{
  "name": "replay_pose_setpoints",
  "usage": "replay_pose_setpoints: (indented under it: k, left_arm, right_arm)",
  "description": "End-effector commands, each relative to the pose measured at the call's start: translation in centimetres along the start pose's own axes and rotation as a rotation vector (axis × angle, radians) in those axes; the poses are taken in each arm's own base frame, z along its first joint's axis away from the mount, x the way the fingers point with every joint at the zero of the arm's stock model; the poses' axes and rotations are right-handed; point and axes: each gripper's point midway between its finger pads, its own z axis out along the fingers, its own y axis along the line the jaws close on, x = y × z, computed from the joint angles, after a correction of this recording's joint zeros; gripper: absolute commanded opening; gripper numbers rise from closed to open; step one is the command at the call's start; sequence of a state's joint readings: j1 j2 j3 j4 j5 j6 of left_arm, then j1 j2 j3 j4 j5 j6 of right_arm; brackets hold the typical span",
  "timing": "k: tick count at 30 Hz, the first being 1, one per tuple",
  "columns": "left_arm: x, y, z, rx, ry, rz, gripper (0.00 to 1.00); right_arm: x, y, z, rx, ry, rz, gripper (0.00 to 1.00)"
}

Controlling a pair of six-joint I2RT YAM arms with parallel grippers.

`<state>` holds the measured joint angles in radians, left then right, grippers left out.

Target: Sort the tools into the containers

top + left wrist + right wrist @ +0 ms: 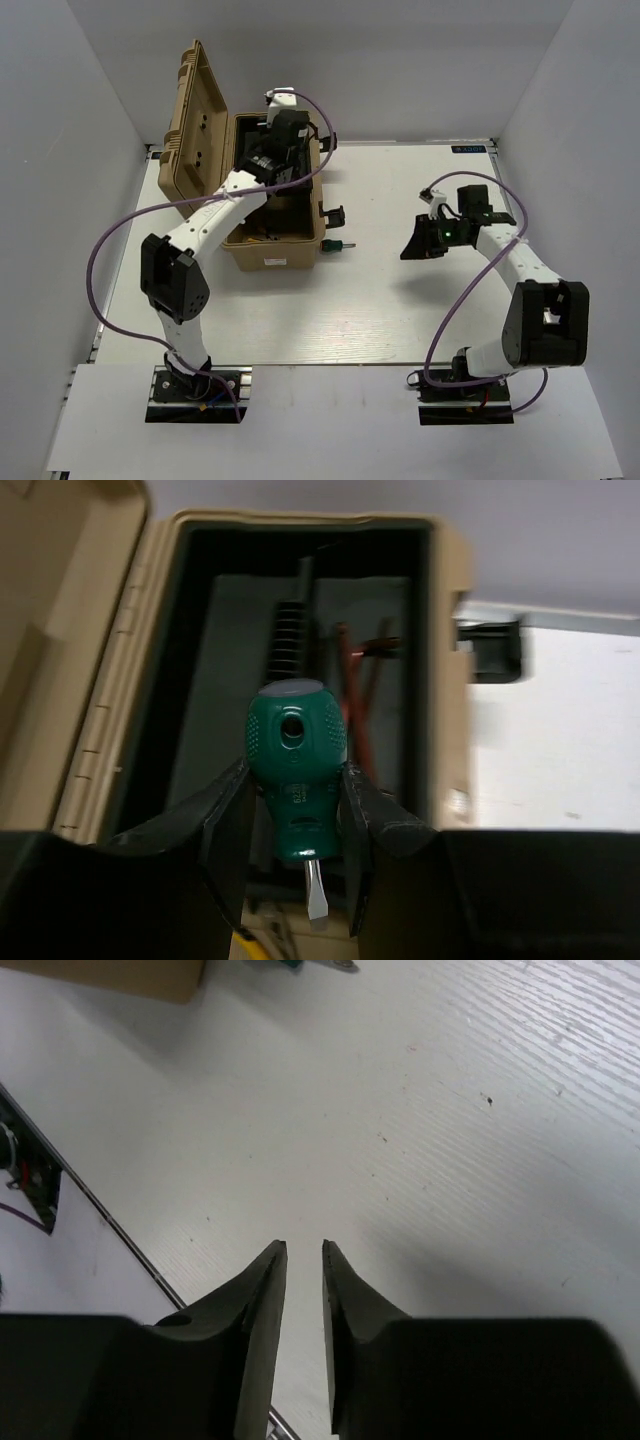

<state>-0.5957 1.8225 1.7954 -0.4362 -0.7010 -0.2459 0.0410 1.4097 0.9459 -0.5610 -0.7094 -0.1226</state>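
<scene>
A green screwdriver sits clamped between the left gripper fingers, which press on both sides of its handle just below the rounded butt. Its flat blade points back toward the wrist camera. The jaws are open only as wide as the handle. The tool hangs over the open toolbox, above the black tray, and does not rest on anything. In the tray below lie a dark tool with a ribbed grip and something thin and reddish; what the latter is cannot be told. The lid stands up on the box's left side, and a black latch juts from the right wall.

A second green screwdriver lies on the table, just beside the box's near right corner, with its tip pointing right.

The right gripper hovers over bare table, well apart from the box and from the loose screwdriver. In the right wrist view its fingers are almost together, with a narrow slit between the tips, and they hold nothing.
</scene>
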Motion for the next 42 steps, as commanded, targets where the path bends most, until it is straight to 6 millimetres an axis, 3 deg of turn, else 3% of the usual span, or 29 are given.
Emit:
replay_pose_setpoints:
  k: [1, 3, 5, 8, 10, 11, 14, 17, 18, 21, 23, 28, 29, 30, 31, 33, 34, 35, 36, 37, 38, 39, 40, 42]
  left_arm:
    - [-1.6, 3.2, 1.2, -0.082, -0.007, 0.015, 0.03]
    - [-0.6, 4.7, 3.0, -0.126, 0.023, 0.026, 0.05]
    - [-0.7, 6.2, 4.3, -0.163, 0.031, 0.028, 0.06]
    - [0.0, 6.7, 6.1, -0.173, 0.059, 0.033, 0.06]
    - [-0.4, 7.0, 6.9, -0.185, 0.063, 0.041, 0.12]
    - [0.8, 7.3, 7.7, -0.199, 0.097, 0.062, 0.15]
    - [1.0, 7.3, 8.3, -0.192, 0.107, 0.060, 0.40]
    - [1.7, 7.6, 8.6, -0.186, 0.128, 0.057, 0.58]
    - [1.3, 7.6, 8.3, -0.176, 0.123, 0.051, 0.61]
    - [0.7, 7.3, 8.0, -0.153, 0.118, 0.044, 0.64]
    - [-0.1, 7.2, 7.6, -0.137, 0.105, 0.032, 0.68]
    - [-2.3, 6.5, 4.8, -0.051, 0.077, 0.016, 0.69]
    - [-1.5, 6.0, 4.2, -0.024, 0.091, 0.025, 0.69]
    - [-3.0, 6.0, 2.2, 0.034, 0.069, 0.004, 0.69]
    - [-1.7, 5.8, 1.7, 0.065, 0.083, -0.002, 0.69]
    - [-1.8, 5.8, -0.4, 0.131, 0.072, -0.026, 0.72]
    - [-1.7, 6.7, -2.4, 0.148, 0.057, -0.048, 0.72]
    - [-1.5, 6.8, -3.5, 0.172, 0.059, -0.065, 0.80]
    - [-1.2, 6.8, -4.6, 0.191, 0.058, -0.064, 0.81]
    - [0.7, 7.3, -5.2, 0.195, 0.091, -0.049, 0.82]
    - [0.1, 7.8, -7.3, 0.223, 0.074, -0.085, 0.82]
    - [0.5, 8.2, -8.1, 0.233, 0.074, -0.086, 0.84]
    - [2.7, 8.6, -8.6, 0.238, 0.109, -0.072, 0.85]
    - [2.4, 9.5, -11.5, 0.277, 0.080, -0.117, 0.85]
  right_arm:
    - [-0.7, 0.6, 0.5, -0.006, 0.030, -0.078, 0.29]
    - [-0.4, 0.7, 1.2, -0.008, 0.056, -0.095, 0.39]
    - [-0.4, 0.8, 1.4, -0.005, 0.065, -0.125, 0.41]
    - [-0.1, 1.1, 1.9, -0.012, 0.087, -0.143, 0.45]
    - [0.1, 1.2, 2.2, -0.010, 0.101, -0.157, 0.51]
    - [0.0, 1.1, 2.3, -0.006, 0.104, -0.160, 0.53]
    - [0.0, 0.8, 2.7, -0.002, 0.117, -0.181, 0.63]
    - [-0.5, 0.3, 3.8, -0.025, 0.122, -0.263, 0.67]
    - [-1.5, 0.2, 4.1, -0.029, 0.095, -0.304, 0.67]
    - [-1.9, -0.1, 5.2, -0.112, 0.085, -0.447, 0.69]
    - [-2.4, 0.9, 5.8, -0.190, 0.045, -0.521, 0.69]
    - [-3.3, 2.1, 7.1, -0.315, -0.024, -0.805, 0.69]
    - [-3.3, 2.7, 7.3, -0.357, -0.037, -0.865, 0.69]
    - [-3.1, 2.8, 7.8, -0.370, -0.027, -0.886, 0.69]
    - [-3.2, 2.6, 8.2, -0.371, -0.023, -0.923, 0.69]
    - [-3.1, 3.0, 9.1, -0.394, 0.008, -0.959, 0.70]
    - [-3.4, 3.2, 9.5, -0.404, 0.007, -1.008, 0.70]
    - [-3.2, 3.6, 10.2, -0.418, 0.014, -1.040, 0.70]
    - [-2.8, 3.3, 10.9, -0.410, 0.032, -1.051, 0.70]
    - [-3.4, 3.2, 11.4, -0.395, 0.010, -1.113, 0.70]
    - [-3.0, 3.0, 12.2, -0.392, 0.000, -1.142, 0.70]
    - [-3.7, 2.7, 13.1, -0.350, -0.018, -1.205, 0.70]
    - [-3.8, 2.7, 13.6, -0.341, -0.022, -1.226, 0.71]
    - [-4.4, 2.7, 14.5, -0.327, -0.039, -1.282, 0.73]
